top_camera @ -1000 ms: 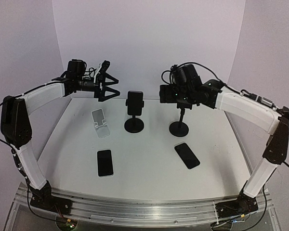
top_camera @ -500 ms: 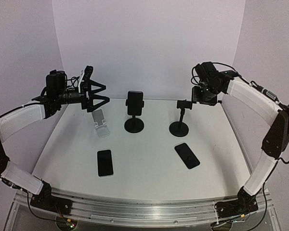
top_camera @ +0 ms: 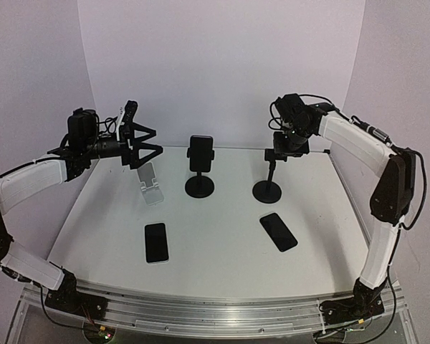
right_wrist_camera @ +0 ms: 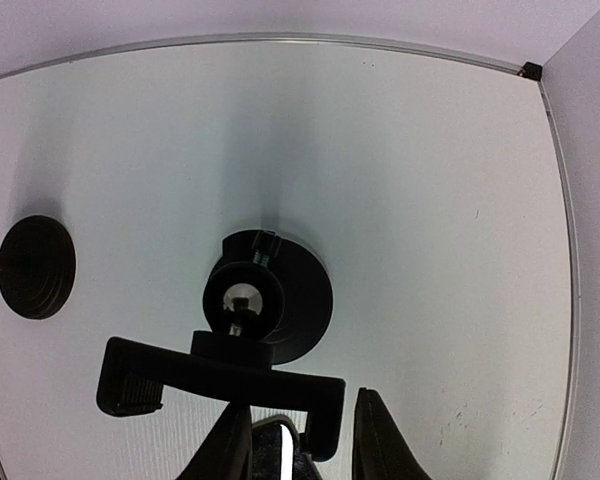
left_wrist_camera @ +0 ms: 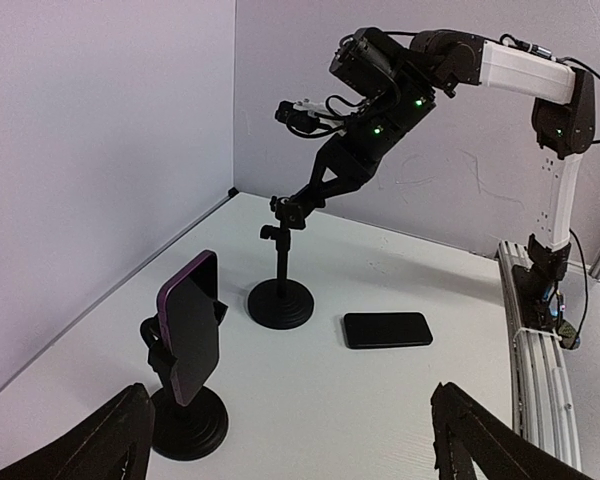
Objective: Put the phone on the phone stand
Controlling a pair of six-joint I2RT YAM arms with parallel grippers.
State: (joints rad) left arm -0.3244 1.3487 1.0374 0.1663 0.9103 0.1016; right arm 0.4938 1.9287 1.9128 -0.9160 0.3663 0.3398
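The right gripper [right_wrist_camera: 300, 405] has its fingers [right_wrist_camera: 372, 440] on either side of one end of the clamp [right_wrist_camera: 220, 375] atop the right stand [left_wrist_camera: 280, 300]. The wrist view shows a sliver of gap on each side, so I can't tell whether they pinch it or just flank it. No phone is in them. The left gripper [top_camera: 156, 140] hangs spread wide w/ nothing in it, up over the white stand [top_camera: 150, 183].

Step in hand, as I read it: prep of the stand, i.e. setting or steadying the clamp, not the pick yet. The right phone [top_camera: 278, 231] lies flat on the table [top_camera: 222, 265] just in front of that stand's base, and the left phone [top_camera: 155, 242] lies flat in front of the white stand. Neither is touched.

Next move prob. calls for letting go of the clamp, dropping to the right phone and getting under or across a thin slab lying flush on the table — there's little edge to bite, so a slip is likely. Then seat it upright between the clamp's end hooks.

Materials etc.:
- Clamp: matte black plastic bar w/ ribbed pads and hooked ends, on a shiny ball joint.
- Right stand: thin black pole on a round, heavy-looking disc base.
- Phones: glossy black glass, rounded corners.
- White stand: folded plastic, angled back.
- Mid stand [top_camera: 199, 188]: same black type, already holding a purple phone [left_wrist_camera: 190, 325] upright.
- Table: smooth matte white.
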